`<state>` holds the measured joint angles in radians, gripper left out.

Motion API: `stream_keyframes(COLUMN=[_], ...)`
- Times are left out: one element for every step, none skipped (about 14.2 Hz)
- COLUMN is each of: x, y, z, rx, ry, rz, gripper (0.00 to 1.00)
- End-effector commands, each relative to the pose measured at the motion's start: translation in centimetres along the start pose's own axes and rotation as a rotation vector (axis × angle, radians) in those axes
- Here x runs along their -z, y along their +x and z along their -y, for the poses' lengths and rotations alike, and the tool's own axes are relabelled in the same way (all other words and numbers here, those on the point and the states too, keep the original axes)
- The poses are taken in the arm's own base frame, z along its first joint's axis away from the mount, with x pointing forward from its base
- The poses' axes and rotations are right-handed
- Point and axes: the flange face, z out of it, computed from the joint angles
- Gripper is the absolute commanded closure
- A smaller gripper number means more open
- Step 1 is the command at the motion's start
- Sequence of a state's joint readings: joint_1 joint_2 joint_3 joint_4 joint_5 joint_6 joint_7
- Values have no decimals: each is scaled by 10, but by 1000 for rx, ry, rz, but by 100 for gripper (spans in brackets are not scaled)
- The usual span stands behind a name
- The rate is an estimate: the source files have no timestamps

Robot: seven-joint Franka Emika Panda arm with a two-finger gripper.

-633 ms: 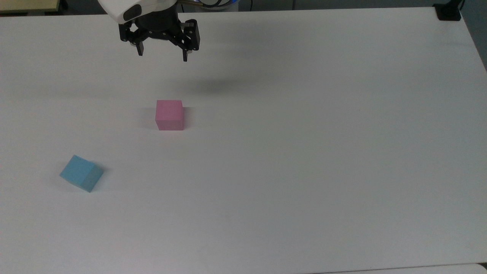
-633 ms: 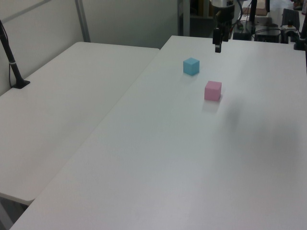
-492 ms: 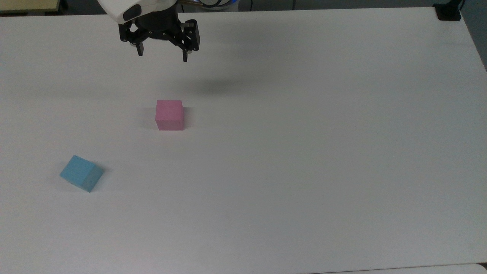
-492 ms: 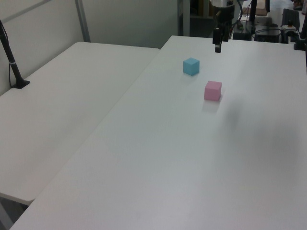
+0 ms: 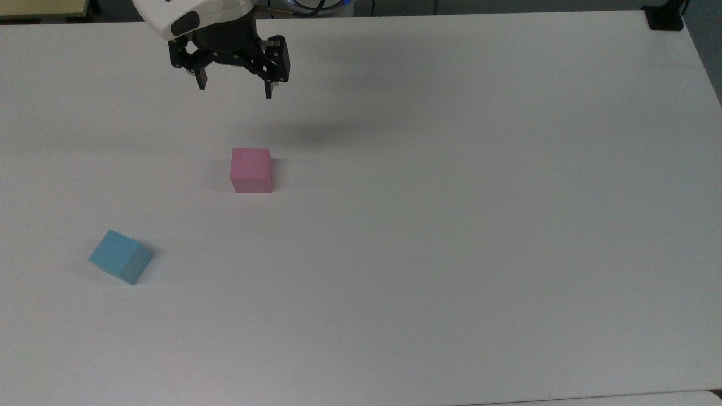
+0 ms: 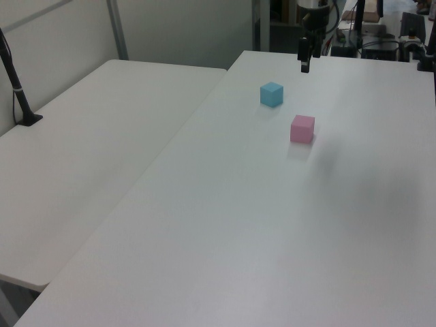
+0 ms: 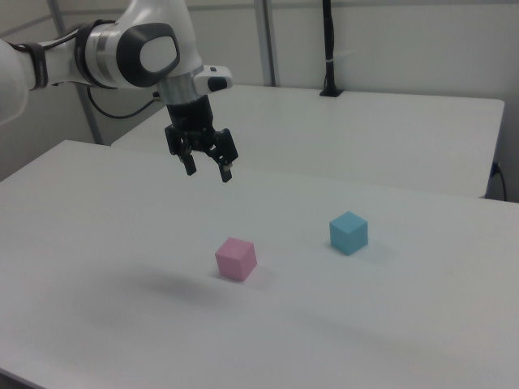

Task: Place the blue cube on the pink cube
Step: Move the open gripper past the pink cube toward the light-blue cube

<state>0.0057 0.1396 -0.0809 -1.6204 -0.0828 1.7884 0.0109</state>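
The blue cube (image 5: 121, 256) (image 6: 271, 94) (image 7: 349, 232) rests on the white table, turned at an angle, toward the top view's lower left. The pink cube (image 5: 251, 170) (image 6: 302, 129) (image 7: 236, 258) sits squarely on the table apart from it. My gripper (image 5: 234, 88) (image 6: 304, 67) (image 7: 208, 171) hangs in the air above the table, beyond the pink cube toward the top view's upper edge. Its fingers are open with nothing between them.
The white table (image 5: 451, 225) stretches wide to the top view's right. A second white table (image 6: 88, 136) adjoins it at the left view's left, with a black post (image 6: 17, 88) standing on it. A black clamp (image 5: 665, 17) sits at the top view's upper right corner.
My gripper has shifted slightly toward the top view's left and a little lower in that view. Both cubes stay where they were.
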Motion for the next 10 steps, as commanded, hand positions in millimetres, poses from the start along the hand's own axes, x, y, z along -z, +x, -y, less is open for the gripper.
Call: stream_keyframes(x=[-5, -6, -5, -8, -17, -32, -41, -53, -73, -88], y=[12, 16, 23, 35, 47, 60, 68, 78, 88, 95], z=[1, 0, 1, -2, -6, -13, -27, -37, -44, -54], rx=[-3, -17, -39, -77, -110, -146, -192, -229, -241, -256], ry=[21, 28, 35, 37, 35, 28, 28, 22, 18, 15], rz=[-39, -57, -75, -85, -88, -121, -159, -209, -236, -260], gripper=[0, 0, 0, 0, 0, 0, 0, 0, 0, 0])
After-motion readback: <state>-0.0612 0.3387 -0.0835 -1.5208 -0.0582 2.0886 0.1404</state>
